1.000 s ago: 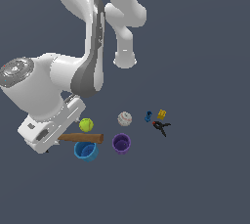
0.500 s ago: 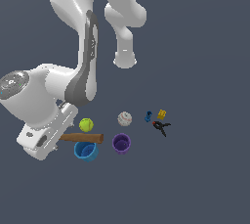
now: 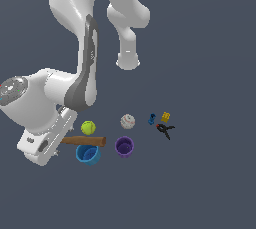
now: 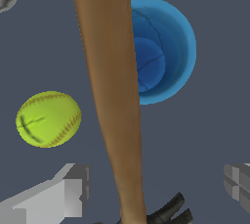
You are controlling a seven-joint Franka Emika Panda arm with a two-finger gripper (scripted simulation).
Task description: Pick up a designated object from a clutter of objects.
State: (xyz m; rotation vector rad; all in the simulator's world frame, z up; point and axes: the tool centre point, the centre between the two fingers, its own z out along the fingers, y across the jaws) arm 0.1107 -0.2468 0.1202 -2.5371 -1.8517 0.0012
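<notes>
You have the hammer (image 3: 86,141) lying flat on the floor, its brown handle running sideways between the tennis ball (image 3: 88,127) and the blue cup (image 3: 88,154) in the exterior view. The head end sits under the arm's wrist on the exterior view's left and is hidden there.

In the wrist view the handle (image 4: 110,91) fills the middle of the picture, and the dark claw of the head (image 4: 171,211) shows at its end. Your gripper (image 4: 154,189) is spread wide: one finger (image 4: 63,196) stands on the tennis-ball (image 4: 48,119) side of the handle and the other finger (image 4: 238,181) on the blue-cup (image 4: 163,52) side, both clear of the wood. Nothing is held.

The blue cup stands open end up just beside the handle. The purple cup (image 3: 124,146) stands near the handle's free end. The baseball (image 3: 127,121) lies beyond it. Further to the exterior view's right you see a small blue block (image 3: 152,119), a yellow block (image 3: 165,117) and a black-and-red clamp (image 3: 165,130), close together and well apart from the hammer.
</notes>
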